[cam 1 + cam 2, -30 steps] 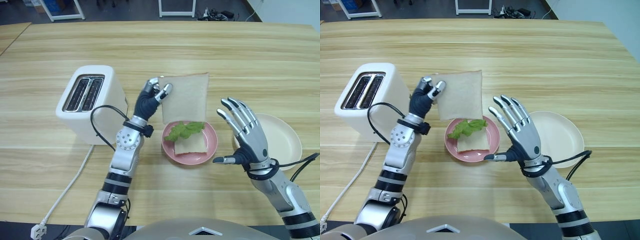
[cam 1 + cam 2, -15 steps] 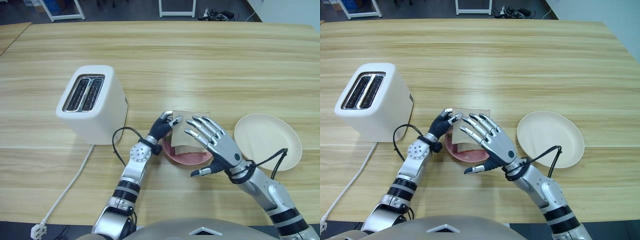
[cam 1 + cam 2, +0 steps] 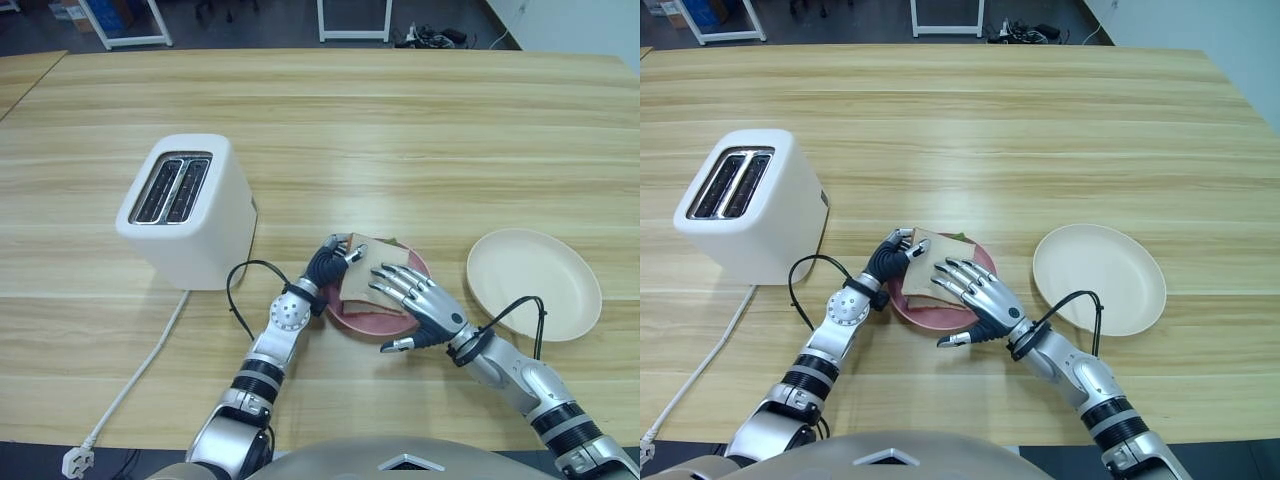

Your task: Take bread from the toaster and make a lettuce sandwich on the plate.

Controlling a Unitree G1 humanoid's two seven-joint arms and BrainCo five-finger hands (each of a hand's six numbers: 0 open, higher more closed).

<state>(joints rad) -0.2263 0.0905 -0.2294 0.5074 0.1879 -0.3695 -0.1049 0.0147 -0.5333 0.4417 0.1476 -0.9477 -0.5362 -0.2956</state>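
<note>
Nearest the robot, at the left, a white plug [image 3: 75,462] lies at the table's front edge. Its cord [image 3: 135,378] runs up and away to the toaster.

A bit further in come the two hands, both at the pink plate [image 3: 348,322], which sits pretty much dead centre. The right hand [image 3: 418,302] is palm down with its fingers stretched out and spread, not holding anything. The fingertips are over the near-right part of the bread slice [image 3: 366,272], on it or just above it, can't really tell which. The left hand [image 3: 331,262] comes in from the other side, fingers curled onto the slice's left edge, so it's gripping the bread. A black cable loops off each wrist.

The slice itself lies on the pink plate, covering most of it, with its pink showing at the near, left and right sides. A thin bit of green, the lettuce [image 3: 958,238], peeks out at the slice's far edge. The rest of it is hidden under the bread.

Off to the right, apart from the pink plate, is a cream plate [image 3: 535,285] with nothing on it.

Further back on the left is the white toaster [image 3: 190,225], standing upright with its two slots on top. The slots look dark, and what's in them can't be made out from here.

Everything sits on a light wooden table [image 3: 400,130] that stretches well past the toaster. Beyond its far edge there's a dark floor with some white furniture legs [image 3: 352,18].
</note>
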